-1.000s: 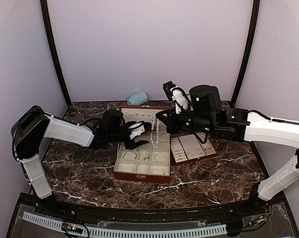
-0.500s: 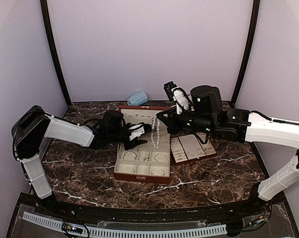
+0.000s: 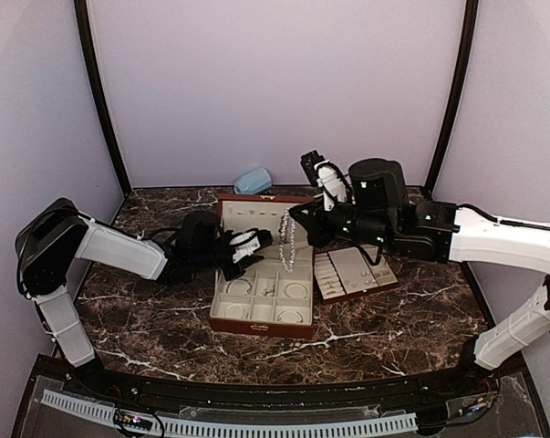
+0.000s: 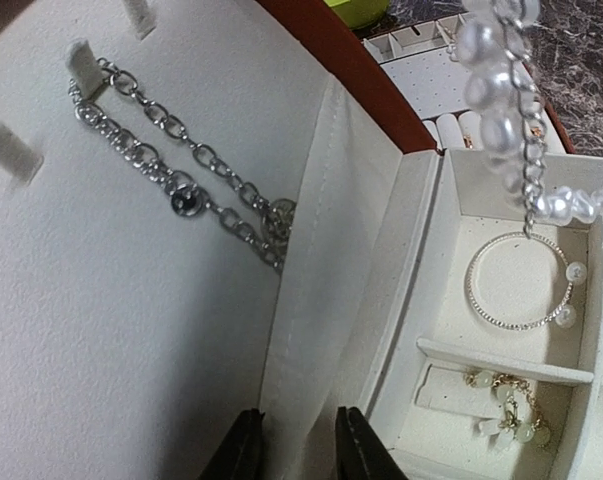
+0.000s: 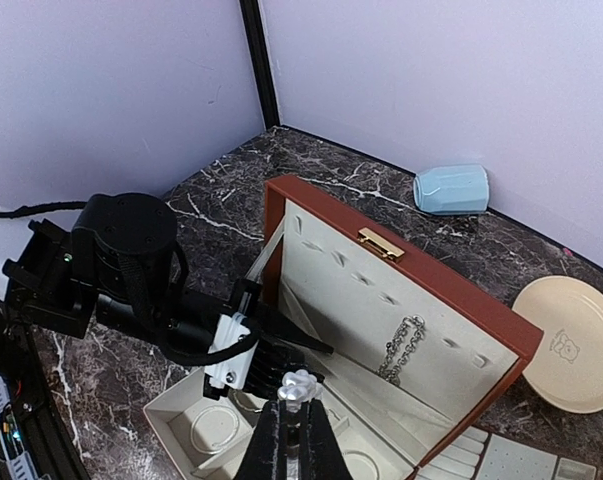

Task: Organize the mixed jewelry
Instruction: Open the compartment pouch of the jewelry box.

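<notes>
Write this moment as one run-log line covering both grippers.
left gripper: jaws narrowly apart by lid lining, grip unclear | right gripper: shut on pearl strand | strand: hanging over open box

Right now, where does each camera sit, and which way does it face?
Top external: above and behind the bases, facing down and forward over the table; left gripper and right gripper reach toward the box.
Left wrist: on the left arm, facing into the box's lid lining and compartments; own fingertips at the bottom edge.
Right wrist: on the right arm, looking down at the box; own fingers pinch the pearl strand.
Shared: all three show box and pearl strand.
</notes>
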`<move>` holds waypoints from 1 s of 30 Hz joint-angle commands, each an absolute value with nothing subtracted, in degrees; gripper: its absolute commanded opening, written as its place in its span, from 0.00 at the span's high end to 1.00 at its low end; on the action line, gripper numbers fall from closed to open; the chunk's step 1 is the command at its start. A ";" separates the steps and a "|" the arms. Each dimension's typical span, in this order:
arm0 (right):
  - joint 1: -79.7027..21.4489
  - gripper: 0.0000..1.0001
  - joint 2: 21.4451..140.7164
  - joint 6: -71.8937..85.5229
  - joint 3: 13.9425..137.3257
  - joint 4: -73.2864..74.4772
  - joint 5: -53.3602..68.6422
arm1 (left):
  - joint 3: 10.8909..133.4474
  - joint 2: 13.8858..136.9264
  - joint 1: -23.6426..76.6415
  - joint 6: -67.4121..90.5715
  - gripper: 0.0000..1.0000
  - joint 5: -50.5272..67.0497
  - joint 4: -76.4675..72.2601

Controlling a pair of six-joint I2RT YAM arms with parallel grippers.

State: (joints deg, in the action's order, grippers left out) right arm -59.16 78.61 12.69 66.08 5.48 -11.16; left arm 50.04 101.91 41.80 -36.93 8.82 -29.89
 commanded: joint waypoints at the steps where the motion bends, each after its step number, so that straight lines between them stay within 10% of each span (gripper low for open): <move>1: -58.32 1.00 80.18 10.23 68.24 2.04 -13.88 | 47.61 98.91 41.78 -34.13 0.74 6.61 -31.14; 12: -57.02 1.00 86.05 3.99 74.65 0.54 -14.62 | 47.44 98.67 41.76 -32.04 0.86 8.19 -30.40; 20: -56.47 1.00 86.97 3.05 75.99 0.52 -15.46 | 45.21 96.31 41.91 -34.45 0.54 11.18 -38.77; 30: -55.90 1.00 83.76 6.31 72.10 0.22 -15.58 | 51.66 101.54 41.88 -37.39 0.46 12.18 -38.35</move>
State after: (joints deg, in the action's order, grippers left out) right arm -56.47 86.54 4.25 73.69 2.81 -15.09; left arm 48.51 99.88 41.80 -35.55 10.81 -36.93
